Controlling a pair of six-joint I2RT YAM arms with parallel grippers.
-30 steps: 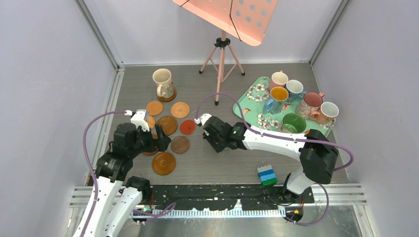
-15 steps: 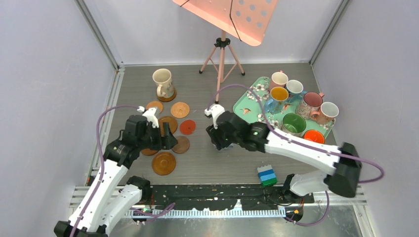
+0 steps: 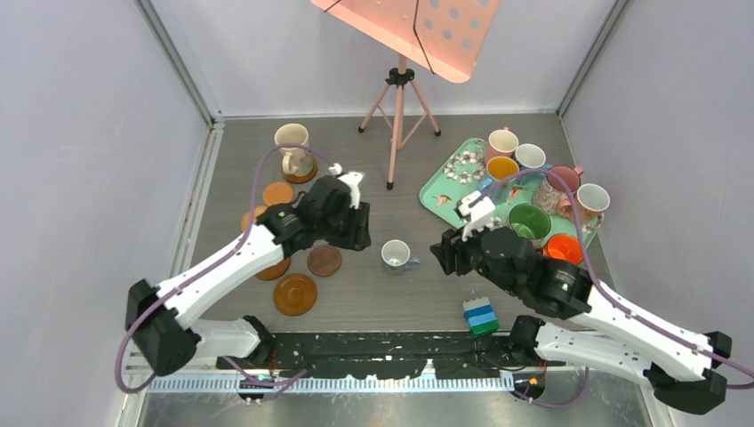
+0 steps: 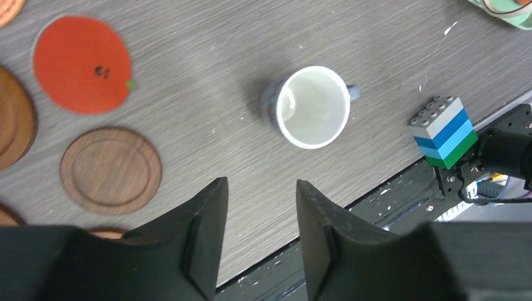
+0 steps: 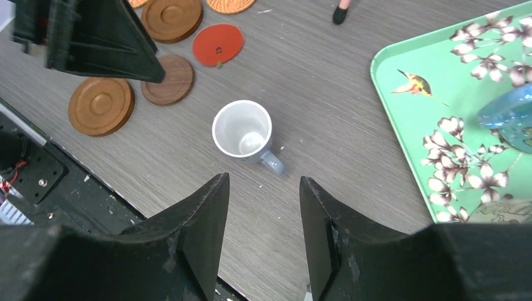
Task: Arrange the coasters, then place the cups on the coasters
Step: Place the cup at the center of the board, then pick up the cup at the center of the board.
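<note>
A small grey cup (image 3: pixel 396 255) with a white inside stands upright on bare table between my two grippers, held by neither. My left gripper (image 3: pixel 360 233) hovers open just left of it, over the coasters. In the left wrist view the cup (image 4: pixel 312 106) lies ahead of the empty left gripper (image 4: pixel 260 188), with a red coaster (image 4: pixel 81 64) and a dark brown coaster (image 4: pixel 111 169) to its left. My right gripper (image 3: pixel 442 253) is open and empty, right of the cup (image 5: pixel 243 133). A cream cup (image 3: pixel 293 147) stands on a coaster at the back left.
A mint floral tray (image 3: pixel 445 182) at the right holds several more cups, among them a green-lined one (image 3: pixel 530 221). More brown coasters (image 3: pixel 294 294) lie at the left. A blue-green block stack (image 3: pixel 481 316) sits near the front edge. A pink stand's tripod (image 3: pixel 398 107) is at the back.
The right gripper opened, left the grey cup standing on the table and drew back to the right. The left arm swung right across the coasters towards the cup, its jaws narrowing.
</note>
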